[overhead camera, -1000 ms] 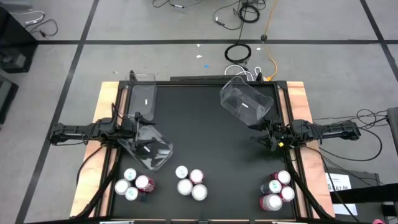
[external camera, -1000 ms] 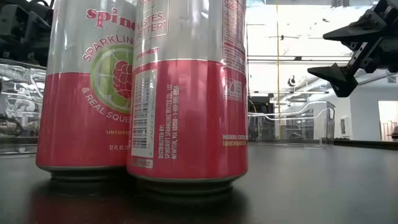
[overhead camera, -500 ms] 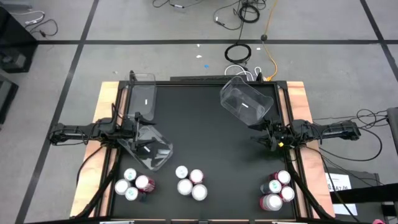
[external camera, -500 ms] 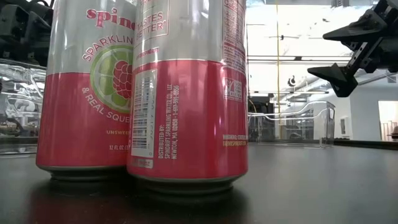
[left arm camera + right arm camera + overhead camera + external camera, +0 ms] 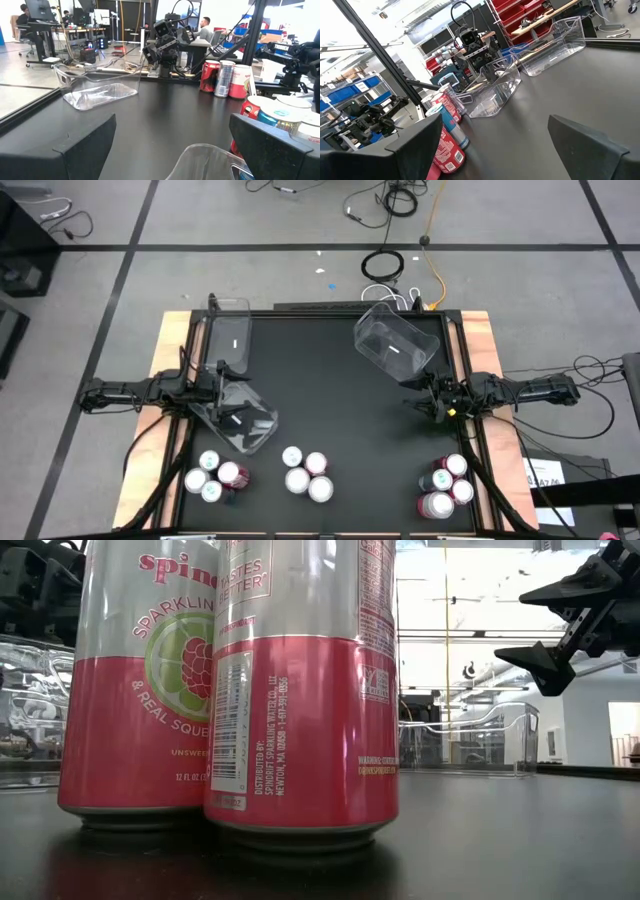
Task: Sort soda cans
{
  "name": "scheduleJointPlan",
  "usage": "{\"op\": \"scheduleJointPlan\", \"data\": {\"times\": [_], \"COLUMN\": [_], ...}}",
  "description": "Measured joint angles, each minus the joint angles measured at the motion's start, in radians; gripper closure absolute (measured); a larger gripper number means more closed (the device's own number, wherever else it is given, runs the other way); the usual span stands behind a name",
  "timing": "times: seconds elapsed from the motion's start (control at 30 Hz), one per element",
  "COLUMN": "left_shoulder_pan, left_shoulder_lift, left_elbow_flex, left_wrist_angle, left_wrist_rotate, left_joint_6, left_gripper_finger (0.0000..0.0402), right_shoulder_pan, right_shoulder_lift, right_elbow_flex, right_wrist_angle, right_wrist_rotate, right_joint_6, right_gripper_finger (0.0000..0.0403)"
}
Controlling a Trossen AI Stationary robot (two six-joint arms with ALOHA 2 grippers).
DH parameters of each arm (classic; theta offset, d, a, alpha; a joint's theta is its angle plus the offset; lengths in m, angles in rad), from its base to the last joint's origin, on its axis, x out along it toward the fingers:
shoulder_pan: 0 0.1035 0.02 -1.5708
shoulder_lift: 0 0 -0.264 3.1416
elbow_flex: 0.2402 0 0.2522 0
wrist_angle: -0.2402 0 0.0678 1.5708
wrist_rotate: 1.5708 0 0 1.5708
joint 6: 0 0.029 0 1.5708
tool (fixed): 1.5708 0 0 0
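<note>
The black counter [image 5: 320, 380] carries three clear bins [image 5: 395, 340]. The soda cans [image 5: 305, 473] stand in three clusters along its near edge, apart from both arms. The left gripper [image 5: 222, 373] hangs wide open beyond the left cluster; the right gripper [image 5: 425, 398], also open and empty, hangs beyond the right cluster.

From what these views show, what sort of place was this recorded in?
Most likely a robotics lab or workshop. Behind the black table stand shelves of red storage bins, people sit at desks with monitors, and cables lie loose on the taped grey floor.
</note>
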Motion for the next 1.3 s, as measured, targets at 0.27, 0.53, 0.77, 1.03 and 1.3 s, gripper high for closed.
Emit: {"op": "scheduleJointPlan", "data": {"times": [0.27, 0.53, 0.77, 1.03, 1.3], "left_shoulder_pan": [0.0, 0.0, 0.0, 0.0, 0.0], "left_shoulder_lift": [0.0, 0.0, 0.0, 0.0, 0.0], "left_elbow_flex": [0.0, 0.0, 0.0, 0.0, 0.0], "left_wrist_angle": [0.0, 0.0, 0.0, 0.0, 0.0], "left_wrist_rotate": [0.0, 0.0, 0.0, 0.0, 0.0], "left_joint_6": [0.0, 0.0, 0.0, 0.0, 0.0], "left_gripper_finger": [0.0004, 0.0004, 0.0004, 0.0004, 0.0004], "right_shoulder_pan": [0.0, 0.0, 0.0, 0.0, 0.0], "right_shoulder_lift": [0.0, 0.0, 0.0, 0.089, 0.459], "right_elbow_flex": [0.0, 0.0, 0.0, 0.089, 0.415], "right_wrist_angle": [0.0, 0.004, 0.015, 0.094, -0.069], "right_wrist_rotate": [0.003, 0.038, 0.081, 0.11, 0.287], "right_joint_6": [0.0, -0.002, 0.003, -0.189, -0.309], "right_gripper_finger": [0.0047, 0.0047, 0.0047, 0.0048, 0.0077]}}
